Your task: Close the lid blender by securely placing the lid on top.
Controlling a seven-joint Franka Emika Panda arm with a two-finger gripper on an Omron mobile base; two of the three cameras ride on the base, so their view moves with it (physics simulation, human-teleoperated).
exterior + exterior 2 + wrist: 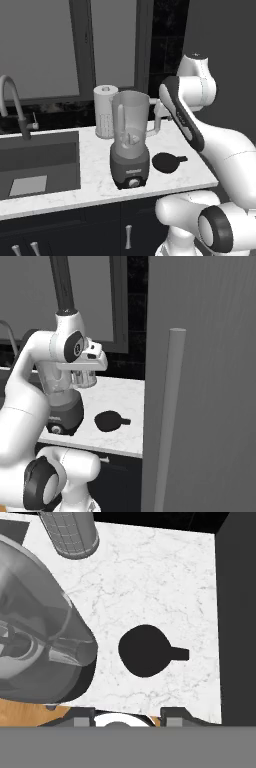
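The small flat round black lid (145, 650) with a short tab at one side lies flat on the white marbled worktop (150, 577), just beside the blender (130, 145), a tall translucent grey jar with a side handle on a dark grey tapered base with a round front knob. Taking the blender as landmark, the lid sits on its handle side, toward the end of the worktop where a dark wall panel (237, 612) rises, and touches neither the base nor the panel. Its tab points away from the blender toward that panel, so the lid's long axis runs across the worktop, roughly in line with the blender's base. The white paper towel roll (105, 112) stands behind the blender, well apart from the lid. The tool (127, 717) hangs high above the worktop, about level with the jar's mouth, looking almost straight down. In the hand view the lid is just ahead of the fingertips (172, 714) and nearly centred between them, so the coming move looks like a plain descent with little sideways correction. Its two tips stand apart with nothing between them; the grip is empty. The jar's mouth is uncovered.
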